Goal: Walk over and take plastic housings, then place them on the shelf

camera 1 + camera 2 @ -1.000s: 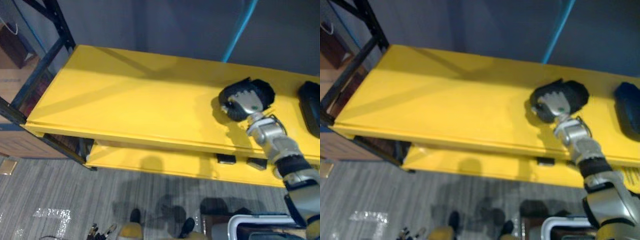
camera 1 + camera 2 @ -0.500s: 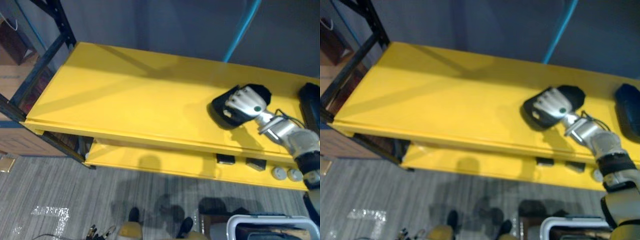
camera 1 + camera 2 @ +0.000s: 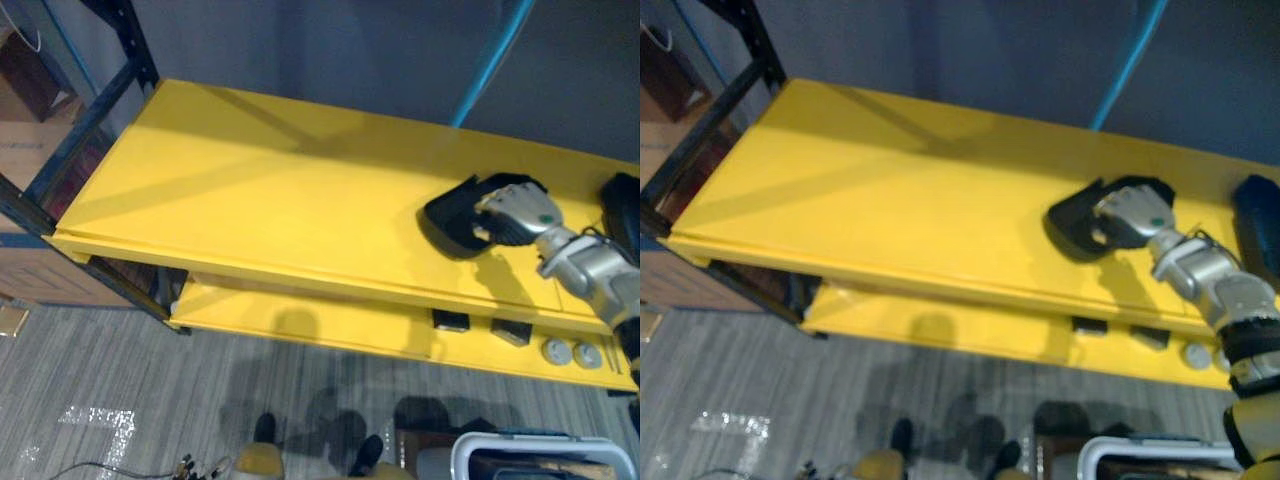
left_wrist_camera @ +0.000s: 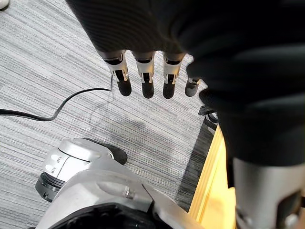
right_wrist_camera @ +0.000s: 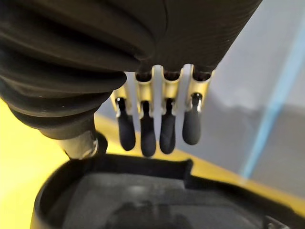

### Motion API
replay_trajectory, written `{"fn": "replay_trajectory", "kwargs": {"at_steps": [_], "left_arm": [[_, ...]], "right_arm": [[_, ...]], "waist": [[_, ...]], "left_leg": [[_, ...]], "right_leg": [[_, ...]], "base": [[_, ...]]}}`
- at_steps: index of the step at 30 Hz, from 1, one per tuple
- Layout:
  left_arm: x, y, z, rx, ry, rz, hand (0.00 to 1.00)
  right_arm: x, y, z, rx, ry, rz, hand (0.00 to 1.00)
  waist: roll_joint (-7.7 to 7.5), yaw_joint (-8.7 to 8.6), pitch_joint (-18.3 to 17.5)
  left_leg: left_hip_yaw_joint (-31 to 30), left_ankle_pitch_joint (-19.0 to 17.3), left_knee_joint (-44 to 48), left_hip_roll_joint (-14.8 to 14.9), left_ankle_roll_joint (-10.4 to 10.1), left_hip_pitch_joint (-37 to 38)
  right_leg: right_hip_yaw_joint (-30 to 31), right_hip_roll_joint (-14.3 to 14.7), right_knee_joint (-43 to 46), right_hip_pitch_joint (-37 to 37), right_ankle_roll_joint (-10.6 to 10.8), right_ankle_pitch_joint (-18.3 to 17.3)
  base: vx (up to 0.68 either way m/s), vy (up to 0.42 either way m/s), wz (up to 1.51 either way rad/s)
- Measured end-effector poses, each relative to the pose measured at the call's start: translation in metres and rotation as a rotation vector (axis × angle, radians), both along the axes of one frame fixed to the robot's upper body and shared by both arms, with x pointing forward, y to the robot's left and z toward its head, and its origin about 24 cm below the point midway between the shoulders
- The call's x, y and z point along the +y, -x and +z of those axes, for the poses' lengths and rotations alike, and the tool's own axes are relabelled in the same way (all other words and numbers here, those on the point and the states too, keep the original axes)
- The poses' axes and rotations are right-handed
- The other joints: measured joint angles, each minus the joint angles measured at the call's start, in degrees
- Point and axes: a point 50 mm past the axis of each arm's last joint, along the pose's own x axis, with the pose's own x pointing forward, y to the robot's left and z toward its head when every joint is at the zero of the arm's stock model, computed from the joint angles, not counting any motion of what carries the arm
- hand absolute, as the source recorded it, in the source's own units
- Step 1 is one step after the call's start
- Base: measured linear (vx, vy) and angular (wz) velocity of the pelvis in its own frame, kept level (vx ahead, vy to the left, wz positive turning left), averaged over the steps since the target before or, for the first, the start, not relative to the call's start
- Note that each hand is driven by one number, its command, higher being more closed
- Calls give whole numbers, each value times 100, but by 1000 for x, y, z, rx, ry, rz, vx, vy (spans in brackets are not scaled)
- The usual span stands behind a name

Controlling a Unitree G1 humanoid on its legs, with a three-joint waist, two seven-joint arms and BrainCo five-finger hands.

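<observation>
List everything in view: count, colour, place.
shelf: 1, yellow boards on a black frame, two levels in view
plastic housing: 1, black, top board, right part, under the right hand
second housing: 1, black, top board, far right edge
small blocks: 2, black, lower board, right part
round discs: 2, pale grey, lower board, right of the blocks
pole: 1, blue, against the grey wall behind the shelf
bin: 1, white rim, on the floor at lower right
right hand: at the plastic housing, fingers partly curled
left hand: over the grey floor, fingers straight
</observation>
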Motion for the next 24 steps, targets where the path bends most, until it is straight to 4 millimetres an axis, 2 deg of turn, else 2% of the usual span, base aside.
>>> {"fn": "replay_trajectory", "kwargs": {"at_steps": [4,7,11,14,16,17,18,20,24], "left_arm": [[1,0,0,1,0,0,0],[1,-2,1,-6,0,-3,0],[1,-6,4,-25,-1,-6,0],[0,-4,3,-18,-1,-4,0],[0,-3,3,-19,-1,0,0],[0,-3,3,-19,0,2,0],[0,-2,3,-19,-1,3,0],[0,-2,4,-27,-6,8,0],[1,0,3,-23,-12,17,0]], "right_arm": [[-9,9,-11,60,-13,-40,0],[-15,15,-22,115,-88,-72,0],[-17,18,-22,91,-171,-93,0],[6,19,-9,-9,-332,-43,0],[41,28,-4,-39,-485,55,0],[48,31,-6,-31,-516,72,0],[55,34,-8,-22,-549,88,0],[85,52,-24,8,-632,145,0],[111,68,-51,103,-655,168,0]], "waist": [[-13,-30,-9],[-15,-49,-13],[-17,-48,-25],[-24,-168,-88],[-43,-202,-195],[-53,-203,-220],[-60,-203,-253],[-80,-243,-359],[-79,-348,-488]], "left_leg": [[35,0,-22,0,0,12],[34,9,-24,1,8,-9],[33,14,-23,1,8,-19],[52,13,-13,5,8,-24],[146,10,2,23,5,-19],[176,4,0,30,3,-16],[202,-9,0,40,0,-16],[289,-27,-23,68,0,-8],[439,-56,-24,84,-2,84]], "right_leg": [[54,0,0,-11,-1,2],[57,0,0,-27,-1,1],[58,0,2,-35,-1,2],[74,4,3,-52,-2,3],[163,21,3,-105,-13,12],[192,24,5,-116,-15,12],[221,30,17,-140,-16,10],[302,42,93,-210,-57,-19],[460,52,157,-209,-83,-50]], "base": [[-7,3,-4],[0,0,0],[0,0,0],[6,-1,-2],[15,-4,-17],[5,-3,-18],[-1,-2,-14],[-9,1,-17],[-36,5,-21]]}}
